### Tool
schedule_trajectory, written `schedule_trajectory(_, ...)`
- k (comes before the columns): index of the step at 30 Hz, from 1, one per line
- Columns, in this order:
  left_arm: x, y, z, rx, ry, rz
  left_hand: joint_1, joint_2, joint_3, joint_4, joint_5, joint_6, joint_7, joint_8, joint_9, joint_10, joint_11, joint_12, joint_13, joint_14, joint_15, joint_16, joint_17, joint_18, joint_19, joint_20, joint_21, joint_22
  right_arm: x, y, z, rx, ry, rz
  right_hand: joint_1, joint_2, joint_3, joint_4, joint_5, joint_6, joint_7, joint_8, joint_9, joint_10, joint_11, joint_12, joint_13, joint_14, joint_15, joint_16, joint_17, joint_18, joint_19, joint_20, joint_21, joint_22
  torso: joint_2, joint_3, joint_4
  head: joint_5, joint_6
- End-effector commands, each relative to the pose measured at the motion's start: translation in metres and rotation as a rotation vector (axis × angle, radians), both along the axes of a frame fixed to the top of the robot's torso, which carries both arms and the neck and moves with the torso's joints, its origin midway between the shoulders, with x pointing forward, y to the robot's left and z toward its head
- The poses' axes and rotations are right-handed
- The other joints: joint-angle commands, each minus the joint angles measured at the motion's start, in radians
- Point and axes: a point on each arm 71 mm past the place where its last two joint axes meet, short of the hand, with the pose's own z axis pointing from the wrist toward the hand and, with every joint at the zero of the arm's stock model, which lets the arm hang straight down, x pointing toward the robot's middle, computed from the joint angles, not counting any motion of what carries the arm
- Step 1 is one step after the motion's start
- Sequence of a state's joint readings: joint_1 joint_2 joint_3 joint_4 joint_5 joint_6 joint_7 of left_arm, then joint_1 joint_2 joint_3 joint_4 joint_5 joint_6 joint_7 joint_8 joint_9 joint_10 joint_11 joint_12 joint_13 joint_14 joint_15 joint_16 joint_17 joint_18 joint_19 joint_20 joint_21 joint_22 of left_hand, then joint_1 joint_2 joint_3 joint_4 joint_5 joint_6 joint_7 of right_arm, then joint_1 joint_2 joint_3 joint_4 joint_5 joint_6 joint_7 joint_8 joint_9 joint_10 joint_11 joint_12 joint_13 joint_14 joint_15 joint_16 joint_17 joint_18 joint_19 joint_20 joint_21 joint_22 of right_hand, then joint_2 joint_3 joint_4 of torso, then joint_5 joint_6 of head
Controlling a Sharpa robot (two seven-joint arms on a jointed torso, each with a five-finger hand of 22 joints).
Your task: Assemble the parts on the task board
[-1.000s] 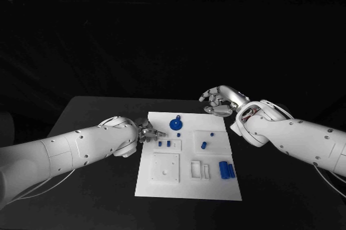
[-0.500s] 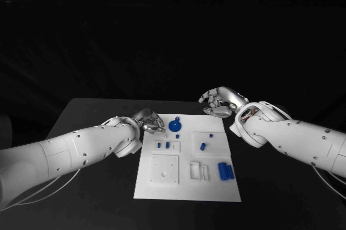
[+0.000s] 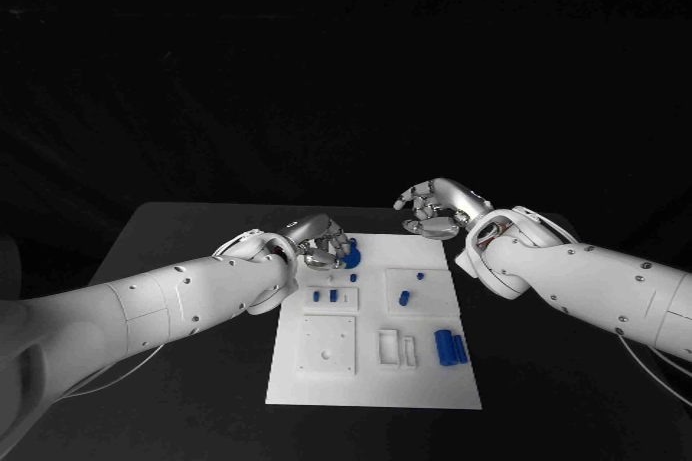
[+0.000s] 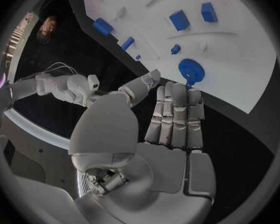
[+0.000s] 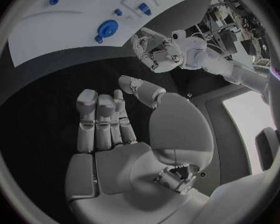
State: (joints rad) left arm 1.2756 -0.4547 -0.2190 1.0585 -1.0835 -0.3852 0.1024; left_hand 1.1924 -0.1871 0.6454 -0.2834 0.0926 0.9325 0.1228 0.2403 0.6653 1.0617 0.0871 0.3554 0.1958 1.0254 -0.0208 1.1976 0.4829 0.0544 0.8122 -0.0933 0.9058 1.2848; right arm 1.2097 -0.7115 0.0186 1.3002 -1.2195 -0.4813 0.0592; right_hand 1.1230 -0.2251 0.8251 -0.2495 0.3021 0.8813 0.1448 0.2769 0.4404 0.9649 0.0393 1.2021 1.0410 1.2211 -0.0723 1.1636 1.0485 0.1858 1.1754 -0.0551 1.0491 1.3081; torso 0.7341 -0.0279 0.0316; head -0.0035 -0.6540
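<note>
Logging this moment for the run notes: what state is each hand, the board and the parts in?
Left hand: open, holds nothing, over the board's far left corner by the round part.
Right hand: open, holds nothing, beyond the board's far edge.
Board: flat on the table.
Round part: lies on the board, unheld.

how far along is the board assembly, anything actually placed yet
Early, it seems. Several small blue parts stand in the task board. The two blue cylinders lie loose at its right side, apparently not yet placed. The left hand hovers empty by the round blue disc. The right hand, empty, hangs off the board's far edge. Whether any part is fully seated cannot be told.
</note>
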Motion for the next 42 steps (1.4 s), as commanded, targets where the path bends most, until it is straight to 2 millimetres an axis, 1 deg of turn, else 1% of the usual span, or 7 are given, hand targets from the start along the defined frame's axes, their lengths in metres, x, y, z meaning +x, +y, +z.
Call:
schedule_trajectory(1,-0.001,-0.014,0.000,0.160,-0.088,-0.103,0.012,0.001,-0.009,-0.001,0.004,0.004,-0.001,-0.006,-0.008,0.014,0.001,-0.024,-0.007,0.030,-0.003,0.031,0.015,0.021,0.032,-0.031,0.021,0.012,0.000,0.002,0.000,0.001,-0.004,0.013,-0.008,0.002,-0.004,0.000,0.005,-0.008,0.010,-0.004,-0.001,-0.002,0.003,0.002,-0.001,-0.003,0.005,-0.001,-0.001,0.076,-0.002,-0.005,-0.004,0.016,0.001,0.0010,0.0005,-0.002,0.004)
schedule_trajectory(9,0.004,-0.030,-0.004,0.220,-0.092,-0.101,-0.013,-0.006,-0.030,0.010,-0.017,-0.002,0.004,-0.019,-0.025,0.012,0.008,-0.084,-0.023,0.045,0.003,0.067,0.030,0.037,0.058,-0.026,0.046,0.030,0.000,0.004,0.001,0.013,0.001,0.017,-0.012,-0.001,-0.001,0.005,0.010,-0.015,0.014,-0.007,-0.003,-0.021,0.007,-0.026,-0.019,-0.029,0.010,-0.023,-0.011,0.076,-0.026,0.003,-0.025,0.009,0.005,0.0014,-0.0085,-0.002,0.009)
schedule_trajectory(20,0.003,-0.042,-0.007,0.277,-0.176,-0.120,0.001,-0.004,-0.027,0.007,0.011,0.001,0.011,-0.021,-0.035,0.024,0.012,-0.119,-0.035,0.052,0.008,0.076,0.030,0.053,0.069,-0.019,0.049,0.033,0.002,0.006,0.006,0.044,-0.004,0.013,-0.015,-0.008,0.015,0.014,0.001,-0.026,0.029,0.001,-0.002,-0.053,0.024,-0.260,-0.216,-0.169,0.036,-0.189,-0.118,0.064,-0.176,0.090,-0.199,-0.053,0.017,0.0062,-0.0219,0.002,0.016)
schedule_trajectory(25,0.004,-0.042,-0.013,0.292,-0.169,-0.105,0.002,-0.005,-0.027,0.010,0.011,0.003,0.012,-0.022,-0.037,0.030,0.011,-0.126,-0.037,0.058,0.006,0.080,0.031,0.055,0.076,-0.020,0.052,0.034,0.003,0.006,0.007,0.055,0.009,0.019,-0.016,-0.002,0.023,0.015,-0.006,-0.027,0.034,0.017,-0.001,-0.036,0.036,-0.467,-0.411,-0.214,0.088,-0.372,-0.243,0.060,-0.263,0.154,-0.374,-0.146,0.021,0.0076,-0.0266,0.004,0.019)
schedule_trajectory(32,0.004,-0.042,-0.019,0.319,-0.144,-0.102,0.005,-0.007,-0.026,0.011,0.014,0.005,0.013,-0.022,-0.041,0.028,0.013,-0.143,-0.043,0.065,0.008,0.088,0.032,0.059,0.084,-0.020,0.058,0.037,0.003,0.006,0.008,0.076,0.029,0.024,-0.027,0.004,0.024,0.008,-0.003,-0.042,0.035,0.029,0.002,-0.026,0.083,-0.723,-0.635,-0.277,0.165,-0.622,-0.393,0.043,-0.382,0.213,-0.563,-0.264,0.021,0.0064,-0.0242,0.000,0.017)
schedule_trajectory(35,0.004,-0.040,-0.021,0.330,-0.130,-0.100,0.006,-0.006,-0.025,0.011,0.014,0.005,0.013,-0.022,-0.042,0.028,0.013,-0.145,-0.043,0.066,0.007,0.089,0.032,0.060,0.085,-0.020,0.059,0.037,0.003,0.006,0.008,0.083,0.035,0.024,-0.016,0.006,-0.003,0.008,0.002,-0.047,0.036,0.034,-0.003,0.024,0.085,-0.803,-0.725,-0.261,0.176,-0.712,-0.445,0.052,-0.389,0.235,-0.618,-0.303,0.022,0.0065,-0.0253,0.000,0.016)
schedule_trajectory(42,0.006,-0.037,-0.025,0.355,-0.104,-0.099,0.006,-0.001,-0.026,0.013,0.016,0.011,0.013,-0.020,-0.044,0.038,0.011,-0.150,-0.044,0.070,0.006,0.096,0.034,0.062,0.089,-0.020,0.064,0.040,0.003,0.006,0.009,0.089,0.039,0.025,-0.013,0.010,-0.014,0.009,0.009,-0.053,0.036,0.034,-0.011,0.025,0.096,-0.862,-0.790,-0.283,0.193,-0.777,-0.480,0.051,-0.423,0.254,-0.676,-0.334,0.021,0.0063,-0.0233,-0.002,0.014)
